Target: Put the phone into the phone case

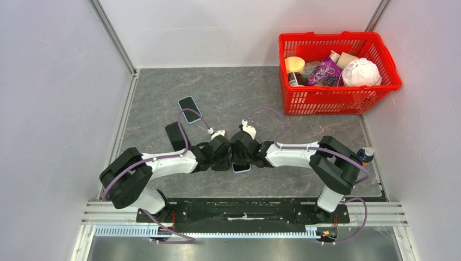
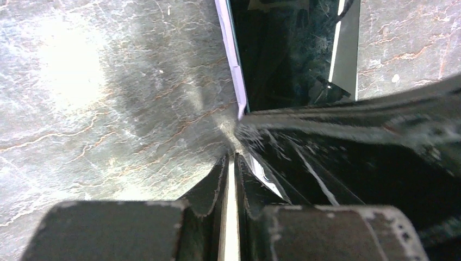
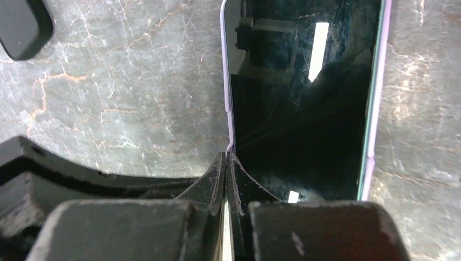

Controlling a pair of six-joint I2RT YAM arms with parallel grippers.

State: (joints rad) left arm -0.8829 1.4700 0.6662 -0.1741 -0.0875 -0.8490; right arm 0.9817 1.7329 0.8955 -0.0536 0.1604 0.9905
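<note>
A phone with a dark screen (image 3: pixel 304 109) lies flat on the grey table inside a lilac phone case whose rim (image 3: pixel 225 81) shows along both long sides. It also shows in the left wrist view (image 2: pixel 288 54) and under the wrists in the top view (image 1: pixel 242 168). My right gripper (image 3: pixel 226 157) is shut, its tips touching the case's left rim. My left gripper (image 2: pixel 237 157) is shut, its tips at the case's edge (image 2: pixel 235 70) beside the right gripper's body. I cannot tell whether either pair of tips pinches the rim.
A second phone with a pale blue rim (image 1: pixel 189 109) lies further back on the left. A black flat item (image 1: pixel 175 136) lies beside the left arm; its corner shows in the right wrist view (image 3: pixel 22 27). A red basket (image 1: pixel 391 65) of goods stands at back right.
</note>
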